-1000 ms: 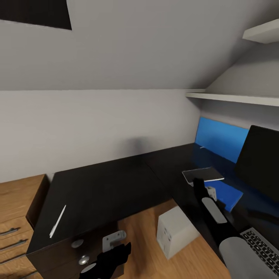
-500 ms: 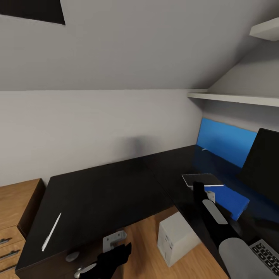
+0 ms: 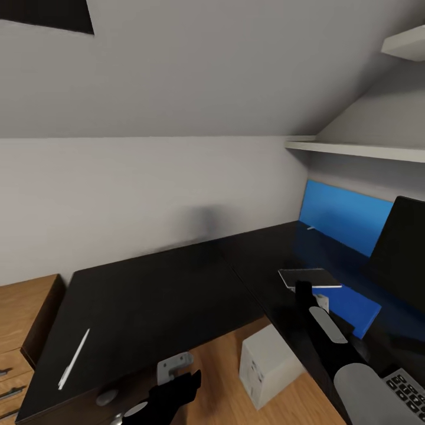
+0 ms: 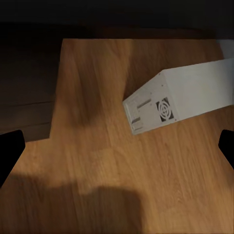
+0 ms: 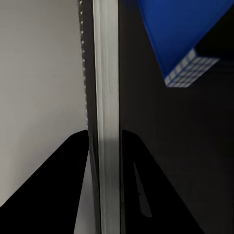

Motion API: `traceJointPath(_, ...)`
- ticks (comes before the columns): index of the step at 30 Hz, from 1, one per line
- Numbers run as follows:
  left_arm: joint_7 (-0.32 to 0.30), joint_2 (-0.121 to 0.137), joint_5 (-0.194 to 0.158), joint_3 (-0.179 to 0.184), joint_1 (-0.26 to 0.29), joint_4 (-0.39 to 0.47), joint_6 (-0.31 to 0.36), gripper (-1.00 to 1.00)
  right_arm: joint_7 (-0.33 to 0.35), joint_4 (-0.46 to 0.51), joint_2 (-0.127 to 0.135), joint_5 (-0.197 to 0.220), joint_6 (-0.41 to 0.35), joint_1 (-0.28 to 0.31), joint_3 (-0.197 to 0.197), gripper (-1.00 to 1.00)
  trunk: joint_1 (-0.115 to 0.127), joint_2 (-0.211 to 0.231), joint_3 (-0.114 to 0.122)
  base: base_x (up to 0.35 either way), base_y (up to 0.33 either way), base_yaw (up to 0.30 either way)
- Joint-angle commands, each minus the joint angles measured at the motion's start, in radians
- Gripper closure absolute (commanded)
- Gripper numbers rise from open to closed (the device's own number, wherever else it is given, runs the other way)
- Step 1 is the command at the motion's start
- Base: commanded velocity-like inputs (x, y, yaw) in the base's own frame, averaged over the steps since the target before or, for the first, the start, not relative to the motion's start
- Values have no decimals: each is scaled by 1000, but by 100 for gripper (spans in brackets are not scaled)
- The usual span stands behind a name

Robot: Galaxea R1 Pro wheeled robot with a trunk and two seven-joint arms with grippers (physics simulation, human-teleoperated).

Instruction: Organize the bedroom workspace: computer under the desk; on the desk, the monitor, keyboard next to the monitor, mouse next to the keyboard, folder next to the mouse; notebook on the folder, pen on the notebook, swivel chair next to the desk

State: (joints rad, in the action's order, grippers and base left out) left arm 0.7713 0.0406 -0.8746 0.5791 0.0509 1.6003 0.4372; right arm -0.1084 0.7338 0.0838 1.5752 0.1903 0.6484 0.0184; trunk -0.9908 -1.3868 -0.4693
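My right gripper is shut on the notebook, a thin dark book with pale edges held flat over the black desk. In the right wrist view the notebook's pale edge runs between my two black fingers. The blue folder lies on the desk just beyond it, below the black monitor. The keyboard's corner shows at the lower right. The white pen lies on the desk's left end. The white computer stands on the floor beneath, and my left gripper hangs open above the floor near it.
A blue wall panel backs the desk at the right, under white shelves. An oak drawer unit stands left of the desk. The sloped grey wall rises close behind. Wood floor lies under the desk's open side.
The view has swung a little, sliding the pen and oak drawers left and the monitor right. The right gripper still holds the notebook; the left arm hangs as before.
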Motion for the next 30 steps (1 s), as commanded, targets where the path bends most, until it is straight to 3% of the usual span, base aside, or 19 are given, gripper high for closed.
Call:
traceJointPath(1,8,1,-6,2,1,1,2,-100,-5,2,0,6,5,0,2,100,0,-1,-2,0,0,-138)
traceJointPath(9,8,1,-6,2,1,1,2,-100,-5,1,2,5,5,0,2,100,0,-1,-8,0,0,-150)
traceJointPath(19,13,0,-3,2,1,3,2,-100,-3,2,4,4,5,0,2,100,0,-1,-9,25,-18,-20)
traceJointPath(25,15,2,0,25,1,3,-3,-100,-4,2,12,4,5,0,1,100,0,-1,-9,84,-91,0)
traceJointPath(28,16,2,2,36,1,3,-50,-100,-4,2,13,4,5,0,-3,100,0,-1,-9,11,-12,0)
traceJointPath(30,16,5,3,69,1,5,-125,-100,-5,2,14,3,4,0,-13,100,0,-1,-9,4,-5,0)
